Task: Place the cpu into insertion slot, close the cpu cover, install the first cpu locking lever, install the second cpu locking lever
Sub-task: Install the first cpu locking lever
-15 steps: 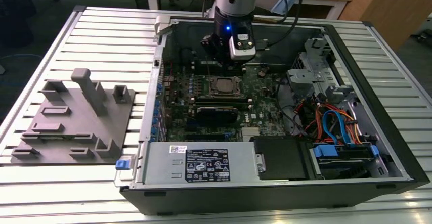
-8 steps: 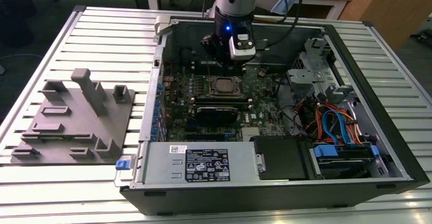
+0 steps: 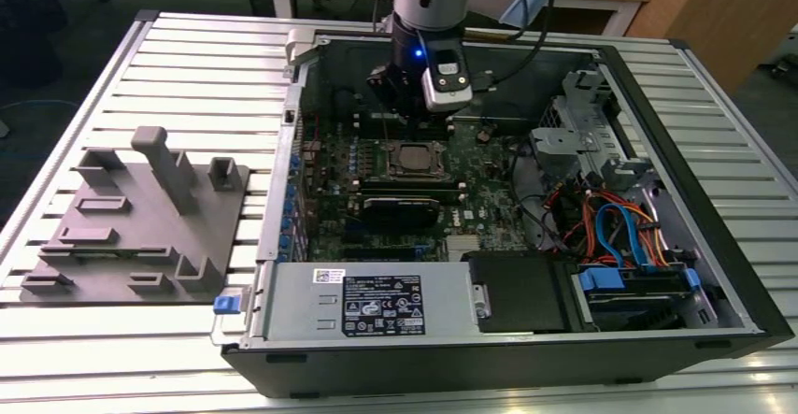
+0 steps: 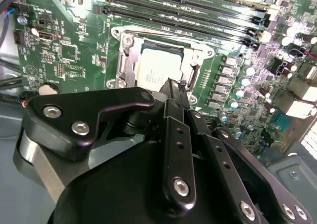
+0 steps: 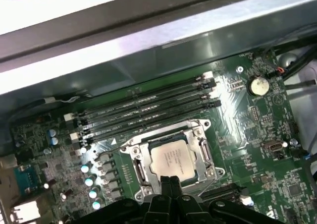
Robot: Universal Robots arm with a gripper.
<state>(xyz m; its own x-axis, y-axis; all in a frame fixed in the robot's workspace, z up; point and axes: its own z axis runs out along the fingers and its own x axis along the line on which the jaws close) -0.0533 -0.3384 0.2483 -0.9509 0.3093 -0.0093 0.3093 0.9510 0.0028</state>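
The cpu (image 5: 173, 158) lies in the slot (image 5: 130, 149), and the cover (image 5: 168, 137) looks closed around it. The gripper (image 5: 168, 182), jaws pressed together, hovers at the slot's edge. I cannot tell whether the 2 levers are latched.

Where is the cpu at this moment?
In both wrist views the cpu lies in the insertion slot on the green board, between the long black memory slots and the gripper.

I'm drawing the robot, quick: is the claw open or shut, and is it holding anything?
Claw: shut, holding nothing, tips close to the cpu.
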